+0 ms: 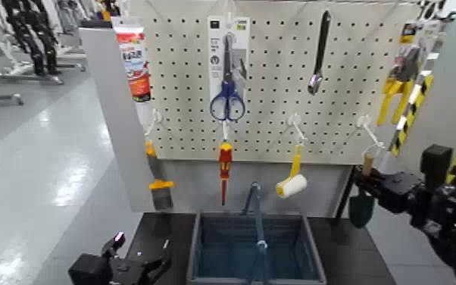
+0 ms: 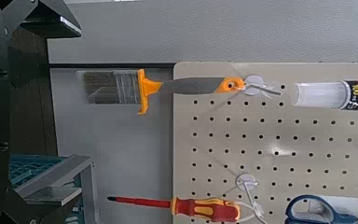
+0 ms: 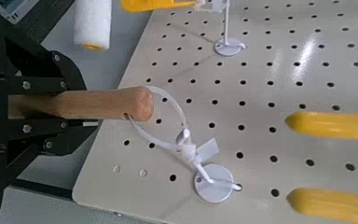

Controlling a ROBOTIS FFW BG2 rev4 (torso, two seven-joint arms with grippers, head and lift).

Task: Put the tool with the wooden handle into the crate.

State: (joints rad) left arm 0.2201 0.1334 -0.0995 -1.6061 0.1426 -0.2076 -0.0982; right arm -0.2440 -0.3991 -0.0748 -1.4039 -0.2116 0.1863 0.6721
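The trowel hangs at the pegboard's lower right, with its pale wooden handle (image 1: 367, 163) up and its dark green blade (image 1: 361, 208) pointing down. My right gripper (image 1: 369, 180) reaches in from the right and is shut on the handle. In the right wrist view the handle (image 3: 89, 103) lies between my black fingers (image 3: 47, 65), and its rounded end sits in the loop of a white hook (image 3: 182, 140). The dark blue-grey crate (image 1: 201, 250) with its arched handle stands on the table below the board. My left gripper (image 1: 136, 265) waits open at the lower left.
On the pegboard (image 1: 276, 76) hang an orange-handled brush (image 1: 157, 186), a red screwdriver (image 1: 224, 170), a yellow-handled roller (image 1: 292, 184), blue scissors (image 1: 227, 102), a glue tube (image 1: 134, 64) and yellow pliers (image 1: 398, 83). The brush (image 2: 168, 87) and screwdriver (image 2: 186, 207) also show in the left wrist view.
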